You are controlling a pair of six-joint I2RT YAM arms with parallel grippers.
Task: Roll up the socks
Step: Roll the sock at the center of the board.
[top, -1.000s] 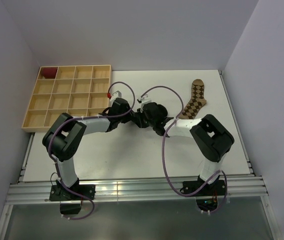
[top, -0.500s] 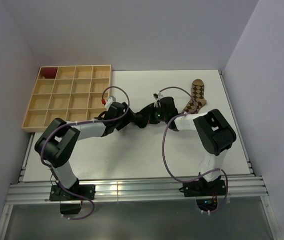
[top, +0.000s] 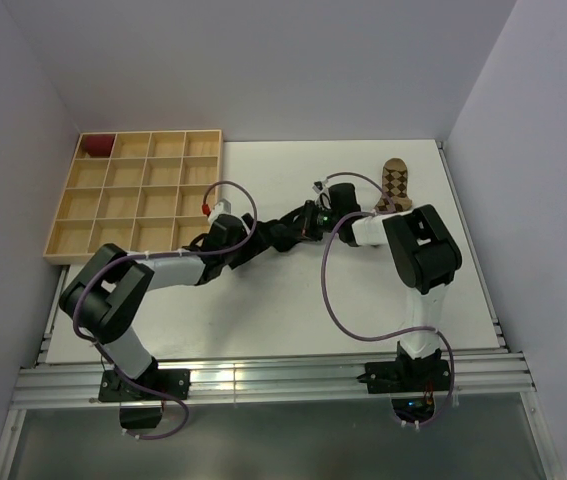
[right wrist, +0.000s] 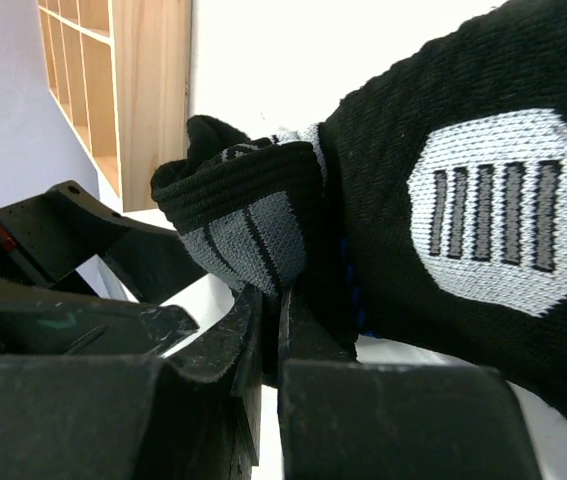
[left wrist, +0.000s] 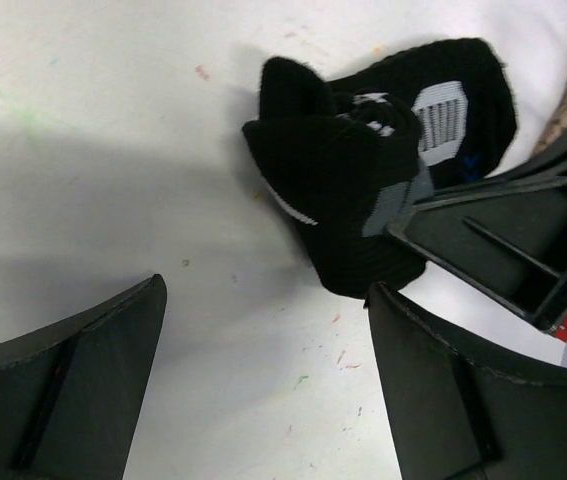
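A black sock (top: 285, 232) with grey and white patches lies partly rolled at the table's middle. In the right wrist view the rolled grey-banded end of the black sock (right wrist: 253, 215) sits just above my right gripper (right wrist: 278, 310), which is shut on its fabric. My left gripper (left wrist: 263, 370) stands wide open just short of the black sock (left wrist: 363, 190), with only bare table between its fingers. From above, the left gripper (top: 253, 245) is left of the sock and the right gripper (top: 303, 222) is at its right end. A brown argyle sock (top: 393, 185) lies flat at the far right.
A wooden tray (top: 133, 195) with several compartments sits at the far left; a dark red item (top: 96, 146) fills its far-left corner cell. The tray's edge (right wrist: 148, 100) shows behind the sock in the right wrist view. Both arms' cables loop above the table's middle.
My left gripper opened, let go of the black sock and drew back to the left. The right gripper stayed shut on the sock and turned in place.
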